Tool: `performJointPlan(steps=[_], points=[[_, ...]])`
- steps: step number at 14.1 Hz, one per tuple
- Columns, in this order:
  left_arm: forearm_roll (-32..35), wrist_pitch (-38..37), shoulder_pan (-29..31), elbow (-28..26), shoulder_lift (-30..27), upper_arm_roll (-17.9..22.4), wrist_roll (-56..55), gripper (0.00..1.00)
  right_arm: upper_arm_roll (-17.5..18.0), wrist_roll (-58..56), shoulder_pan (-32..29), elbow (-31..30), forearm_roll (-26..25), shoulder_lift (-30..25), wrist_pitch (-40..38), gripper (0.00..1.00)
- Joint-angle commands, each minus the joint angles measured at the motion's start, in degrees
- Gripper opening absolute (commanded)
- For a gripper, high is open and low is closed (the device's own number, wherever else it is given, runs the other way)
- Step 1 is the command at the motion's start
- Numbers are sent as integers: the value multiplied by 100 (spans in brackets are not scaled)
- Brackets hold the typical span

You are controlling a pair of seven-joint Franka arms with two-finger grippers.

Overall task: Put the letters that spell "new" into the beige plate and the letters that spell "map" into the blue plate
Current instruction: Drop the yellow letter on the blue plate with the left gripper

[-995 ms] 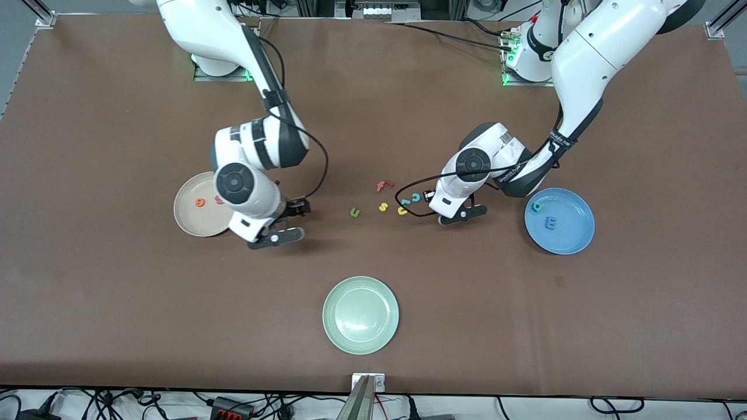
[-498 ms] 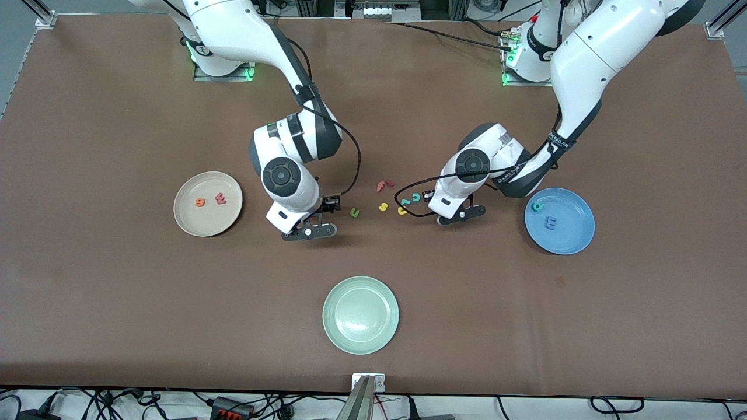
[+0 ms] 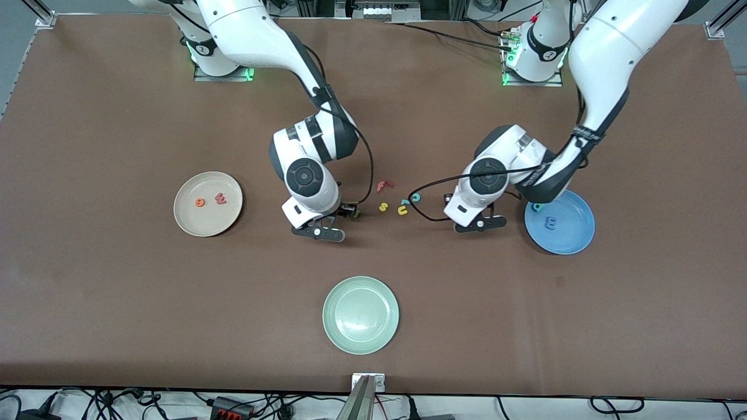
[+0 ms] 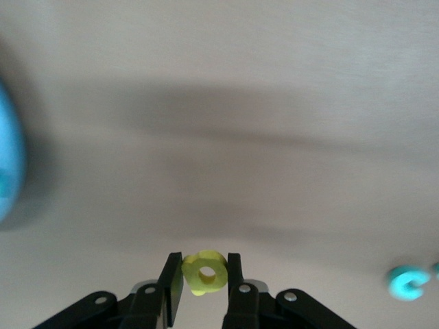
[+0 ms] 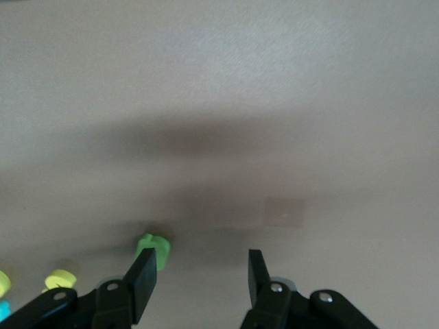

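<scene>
My left gripper (image 4: 204,273) is shut on the yellow "a" (image 4: 206,274) and hangs over the bare table (image 3: 470,220) beside the blue plate (image 3: 575,233). That plate holds the blue "m" (image 3: 550,221) and the teal "p" (image 3: 536,207), which my left arm partly covers. My right gripper (image 5: 201,267) stands open low over the table (image 3: 334,221), with the green "n" (image 5: 155,248) just outside one fingertip (image 5: 145,271); the same "n" shows in the front view (image 3: 356,214). The beige plate (image 3: 192,224) holds the orange "e" (image 3: 200,202) and the red-pink "w" (image 3: 220,198).
Loose letters lie between the two grippers: a red "f" (image 3: 383,185), a yellow "s" (image 3: 383,206), a yellow "u" (image 3: 402,210) and a teal "c" (image 3: 415,197). A pale green plate (image 3: 360,315) sits nearer the front camera. A black cable loops from my left wrist.
My right arm swung from the beige plate across to the green "n", its jaws narrowing. My left gripper closed on the yellow "a" and carried it toward the blue plate.
</scene>
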Motion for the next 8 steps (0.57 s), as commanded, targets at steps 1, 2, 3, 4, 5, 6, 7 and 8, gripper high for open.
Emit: performJointPlan(steps=[1,2,3,4,5,6,7,8], points=[[133,-1036,244,606,-65,11,1031,4,120,412,77,196,113,172,190,57],[133,-1143,542,642,-73,-24,1488,4,156,527,86,196,104,224,286,57],[142,-1144,840,634,-65,-24,2041,4,208,606,86,205,104,268,374,57],[142,-1126,1043,616,-56,-24,2499,5,279,703,86,240,104,312,436,57],[142,-1074,1246,590,-12,2,2878,6,297,738,95,240,95,356,454,57],[142,-960,1456,564,32,11,3142,6,297,739,138,258,86,365,446,56],[142,-820,1711,529,84,11,3476,7,297,739,165,258,86,383,454,56],[142,-784,1914,441,94,20,3844,9,297,739,165,267,86,409,454,56]])
